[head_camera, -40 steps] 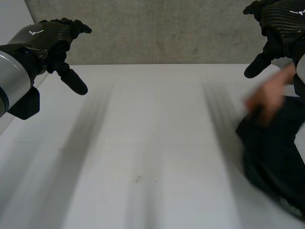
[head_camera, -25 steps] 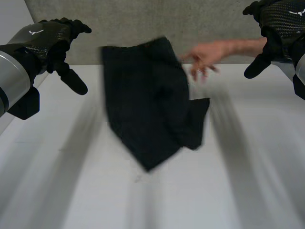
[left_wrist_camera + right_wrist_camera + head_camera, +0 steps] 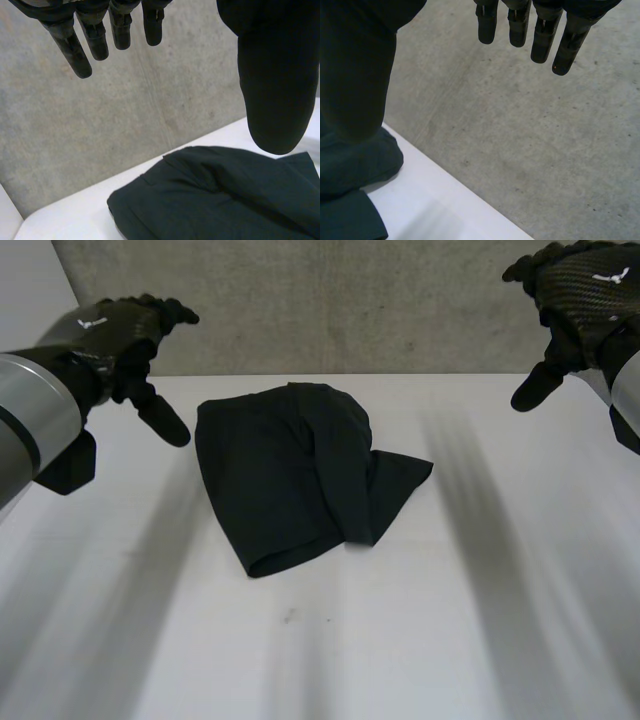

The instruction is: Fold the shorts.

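Shorts (image 3: 300, 470) lie crumpled on the white table (image 3: 400, 640) before a concrete wall (image 3: 350, 300); left hand (image 3: 115, 335) and right hand (image 3: 580, 295) hover spread, holding nothing.

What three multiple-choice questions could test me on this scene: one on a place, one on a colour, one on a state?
1. Where are the shorts?
A. Lying on the white table
B. On the floor
C. Draped over a chair

2. What colour are the shorts?
A. White
B. Black
C. Red

3. How are the left hand and the right hand?
A. Open, above the table, holding nothing
B. Clenched on cloth
C. Pressed flat on the shorts

Answers: 1 A, the rumpled shorts rest on the tabletop; 2 B, the cloth is black all over; 3 A, both wrist views show straight fingers with nothing between them.
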